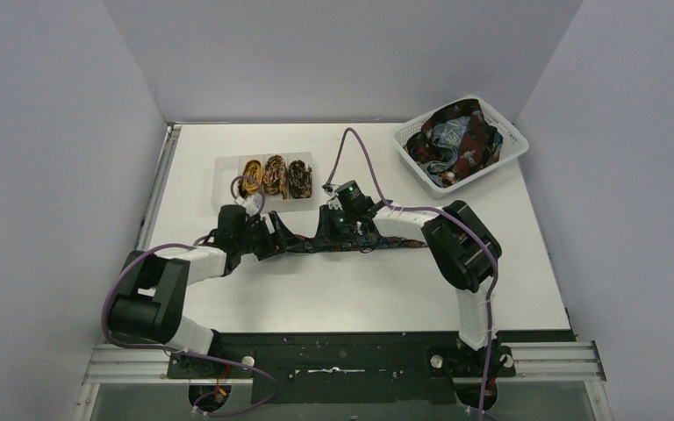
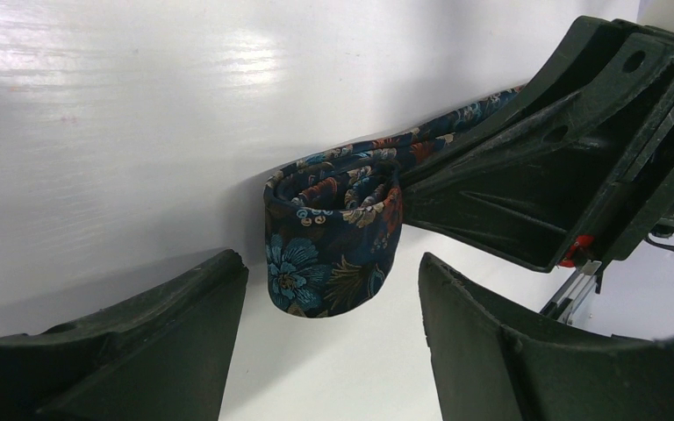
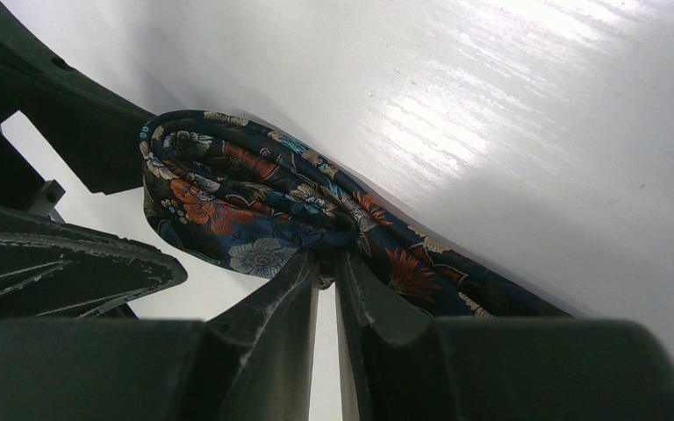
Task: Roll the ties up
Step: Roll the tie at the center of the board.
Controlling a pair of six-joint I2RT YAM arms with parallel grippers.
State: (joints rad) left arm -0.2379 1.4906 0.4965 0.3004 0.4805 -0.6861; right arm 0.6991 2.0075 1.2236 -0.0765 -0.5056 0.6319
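Pinching the navy tie (image 3: 254,210), right tool (image 3: 323,267) faces spread left tool (image 2: 329,274).

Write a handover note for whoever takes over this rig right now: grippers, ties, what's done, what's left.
Grippers: left gripper open, fingers either side of the coil, not touching it; right gripper shut on the navy tie just behind the coil.
Tie: mostly flat, only its left end rolled, loosely.
Done: three rolls in the tray.
Left: finish this roll and probably add it to the tray, then the ties heaped in the basket.
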